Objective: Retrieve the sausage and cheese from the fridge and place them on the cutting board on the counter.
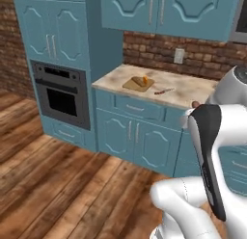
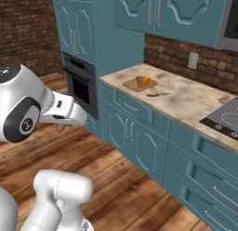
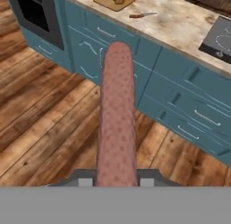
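Left base view: cutting board [image 1: 138, 84] sits near the left end of the worktop [image 1: 185, 91], with the orange cheese [image 1: 144, 80] on it, so that half looks done. A small red-handled knife [image 1: 164, 91] lies just right of the board, apart from it. The wall oven [image 1: 61, 93] stands left of the worktop run. The arm's forearm blocks the lower right; a pinkish tip at its top edge is probably the sausage [image 1: 195, 104]. Right base view: the board [image 2: 140, 83] carries the cheese [image 2: 147, 81] with a tan chunk touching it on the left; I can't tell what that is. A cooktop [image 2: 224, 118] sits at the far right of the worktop. A reddish bit hangs under the wrist, well short of the cabinets. Hand view: the sausage [image 3: 117, 119] runs lengthwise out from the end effector [image 3: 115, 181], which is closed narrowly on its near end; the fingertips are mostly hidden by it. The board [image 3: 114, 0] is far ahead at the top edge. My read: this is the carry leg, and the base needs to close in. Keep the grip as is, come in above worktop height, aim for the bare board area on the near side of the cheese, steer clear of the knife, and lower until the link lies flat before letting go, or it rolls off.
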